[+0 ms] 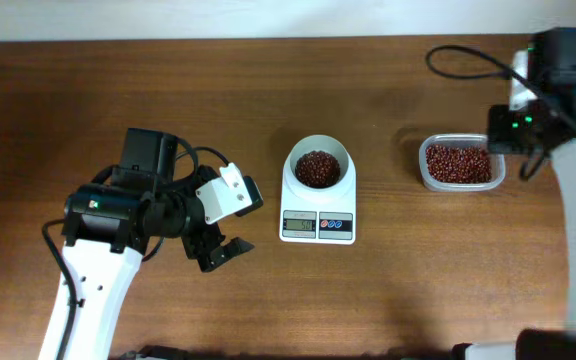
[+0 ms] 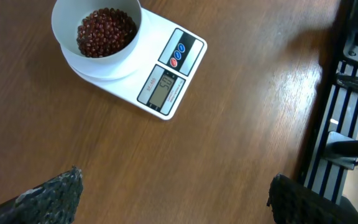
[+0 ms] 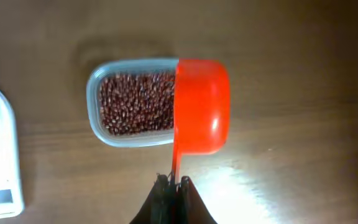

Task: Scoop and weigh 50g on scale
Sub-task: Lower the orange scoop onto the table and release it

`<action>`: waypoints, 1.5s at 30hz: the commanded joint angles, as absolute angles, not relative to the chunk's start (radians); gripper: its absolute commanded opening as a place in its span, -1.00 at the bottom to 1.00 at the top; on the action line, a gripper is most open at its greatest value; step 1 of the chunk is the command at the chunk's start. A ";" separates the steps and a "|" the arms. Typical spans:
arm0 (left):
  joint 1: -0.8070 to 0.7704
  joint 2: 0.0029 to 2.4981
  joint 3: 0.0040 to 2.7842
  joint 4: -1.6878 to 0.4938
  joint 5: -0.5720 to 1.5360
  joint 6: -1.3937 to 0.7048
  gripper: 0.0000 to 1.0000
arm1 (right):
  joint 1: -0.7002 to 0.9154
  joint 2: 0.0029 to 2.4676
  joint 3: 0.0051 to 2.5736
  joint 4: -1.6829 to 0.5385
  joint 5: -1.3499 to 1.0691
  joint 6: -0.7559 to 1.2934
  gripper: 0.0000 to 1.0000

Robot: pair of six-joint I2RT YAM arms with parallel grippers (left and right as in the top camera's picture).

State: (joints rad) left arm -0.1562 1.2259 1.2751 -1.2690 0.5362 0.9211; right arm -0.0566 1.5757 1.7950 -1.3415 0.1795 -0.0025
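The white scale [image 1: 318,205] stands mid-table with its round bowl [image 1: 317,168] holding red beans; the left wrist view shows the scale [image 2: 166,68] with its display lit. My left gripper [image 2: 176,202] is open over bare wood to the left of the scale, its fingers [image 2: 48,199] wide apart with nothing between them. My right gripper [image 3: 174,182] is shut on the thin handle of an orange-red scoop [image 3: 202,102]. The scoop's head hangs over the right end of the clear tub of red beans [image 3: 132,102]. No beans show on the scoop.
The tub [image 1: 458,163] sits right of the scale, under the right arm [image 1: 573,190]. The left arm [image 1: 118,215] reaches in from the lower left. A black and metal frame [image 2: 347,106] runs along the table's front edge.
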 commanded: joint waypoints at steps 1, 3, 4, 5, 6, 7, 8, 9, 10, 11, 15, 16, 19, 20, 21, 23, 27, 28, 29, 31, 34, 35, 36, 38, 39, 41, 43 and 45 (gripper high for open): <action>-0.152 1.223 1.272 -1.268 0.553 0.929 0.98 | -0.156 1.444 1.829 -1.429 -0.105 0.041 -0.92; -0.152 1.223 1.272 -1.269 0.553 0.929 0.98 | -0.285 1.369 1.786 -1.492 -0.277 0.030 -0.92; -0.152 1.223 1.272 -1.269 0.553 0.929 0.98 | -0.327 1.334 1.728 -1.506 -0.338 0.022 -0.92; -0.152 1.223 1.272 -1.268 0.553 0.929 0.98 | -0.350 1.295 1.635 -1.502 -0.405 0.007 -0.92; -0.152 1.223 1.272 -1.269 0.553 0.929 0.98 | -0.352 1.246 1.508 -1.469 -0.443 0.008 -0.92; -0.152 1.223 1.272 -1.269 0.553 0.929 0.98 | -0.352 1.188 1.345 -1.400 -0.493 0.009 -0.92; -0.152 1.223 1.272 -1.269 0.553 0.929 0.98 | -0.354 1.106 1.089 -1.244 -0.627 0.039 -0.92; -0.152 1.223 1.272 -1.269 0.553 0.929 0.98 | -0.354 1.073 0.931 -1.131 -0.667 0.114 -0.92; -0.152 1.223 1.272 -1.269 0.553 0.929 0.98 | -0.354 1.058 0.772 -1.013 -0.693 0.165 -0.92; -0.152 1.223 1.272 -1.269 0.553 0.929 0.98 | -0.354 1.057 0.651 -0.876 -0.733 0.167 -0.92; -0.152 1.223 1.272 -1.269 0.553 0.929 0.98 | -0.354 1.073 0.386 -0.486 -0.773 0.271 -0.92; -0.152 1.223 1.272 -1.269 0.553 0.929 0.98 | -0.354 1.073 0.356 -0.430 -0.783 0.271 -0.92; -0.152 1.223 1.272 -1.269 0.553 0.929 0.98 | -0.354 1.073 0.337 -0.407 -0.773 0.271 -0.69; -0.152 1.223 1.272 -1.269 0.553 0.929 0.98 | -0.354 1.073 0.337 -0.407 -0.757 0.271 -0.56; -0.152 1.223 1.272 -1.269 0.553 0.929 0.98 | -0.354 1.073 0.337 -0.411 -0.713 0.271 -0.55; -0.152 1.223 1.272 -1.269 0.553 0.929 0.98 | -0.354 1.073 0.337 -0.419 -0.659 0.271 -0.52; -0.152 1.223 1.272 -1.269 0.553 0.929 0.98 | -0.354 1.073 0.337 -0.430 -0.491 0.331 -0.41; -0.152 1.223 1.272 -1.269 0.553 0.929 0.98 | -0.354 1.073 0.337 -0.429 -0.452 0.331 -0.33; -0.152 1.223 1.272 -1.269 0.553 0.929 0.98 | -0.354 1.073 0.337 -0.425 -0.420 0.330 -0.10; -0.152 1.223 1.272 -1.269 0.553 0.929 0.98 | -0.354 1.073 0.337 -0.398 -0.411 0.330 0.14; -0.152 1.223 1.272 -1.269 0.553 0.929 0.98 | -0.354 1.032 0.421 -0.393 -0.507 0.302 0.81; -0.152 1.223 1.272 -1.269 0.553 0.929 0.98 | -0.354 0.998 0.463 -0.407 -0.574 0.288 0.98; -0.152 1.223 1.272 -1.269 0.553 0.929 0.98 | -0.354 0.950 0.507 -0.440 -0.622 0.289 0.98; -0.152 1.223 1.272 -1.269 0.553 0.929 0.98 | -0.354 0.847 0.577 -0.493 -0.752 0.290 0.98; -0.152 1.223 1.272 -1.269 0.553 0.929 0.98 | -0.354 0.784 0.595 -0.494 -0.810 0.294 0.98; -0.152 1.223 1.272 -1.269 0.553 0.929 0.98 | -0.354 0.731 0.595 -0.539 -0.809 0.297 0.98; -0.152 1.223 1.272 -1.269 0.553 0.929 0.98 | -0.354 0.735 0.595 -0.570 -0.809 0.297 0.98; -0.152 1.223 1.272 -1.269 0.553 0.929 0.98 | -0.354 0.733 0.595 -0.662 -0.809 0.262 0.98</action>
State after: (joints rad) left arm -0.1562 1.2259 1.2747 -1.2697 0.5396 0.9211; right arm -0.3511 0.7376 0.5816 -0.5800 -0.7887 0.3061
